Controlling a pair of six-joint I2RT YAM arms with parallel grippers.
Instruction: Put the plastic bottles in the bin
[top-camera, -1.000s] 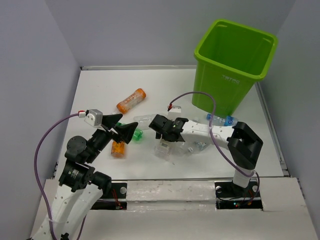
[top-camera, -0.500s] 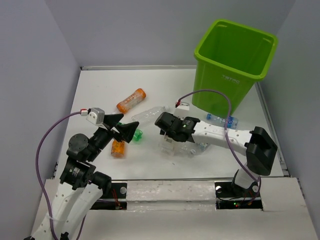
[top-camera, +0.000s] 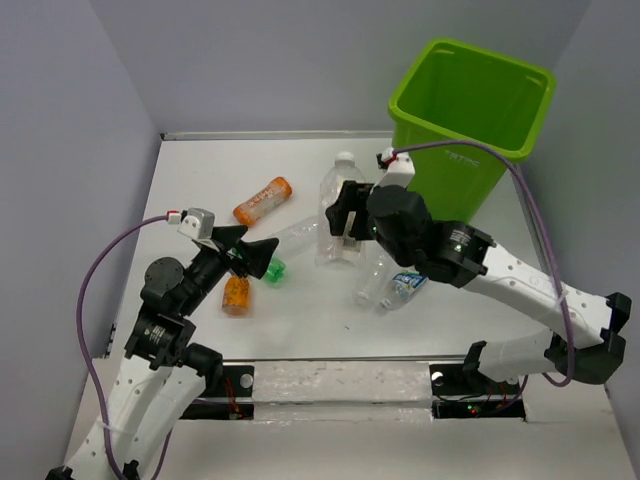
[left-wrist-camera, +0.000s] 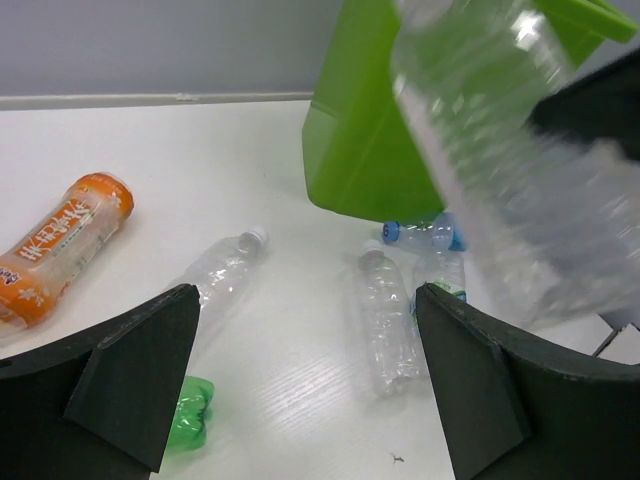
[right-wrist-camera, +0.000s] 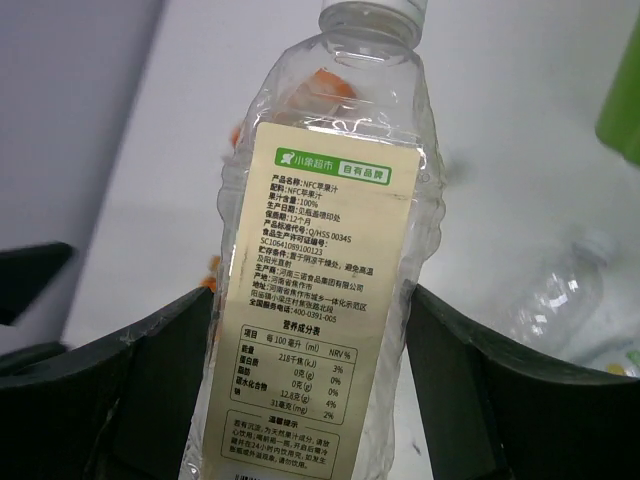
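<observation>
My right gripper (top-camera: 349, 222) is shut on a clear bottle (top-camera: 336, 192) with a white cap and a beige label (right-wrist-camera: 325, 270), held upright above the table, left of the lime-green bin (top-camera: 470, 115). Both fingers press its sides in the right wrist view. My left gripper (top-camera: 246, 255) is open and empty above a green bottle (top-camera: 275, 269) and an orange bottle (top-camera: 236, 294). Another orange bottle (top-camera: 262, 200) lies further back. A clear bottle (top-camera: 300, 232) lies mid-table, and two more (top-camera: 375, 284) lie near the bin, one with a blue label (top-camera: 407, 285).
The bin stands at the back right corner, against the table's raised edge (top-camera: 270, 134). In the left wrist view the bin (left-wrist-camera: 375, 140) is ahead, with a blue-capped bottle (left-wrist-camera: 415, 233) at its foot. Grey walls close in on three sides.
My right arm has lifted the clear bottle off the table and carried it straight up. The left arm has barely moved.
</observation>
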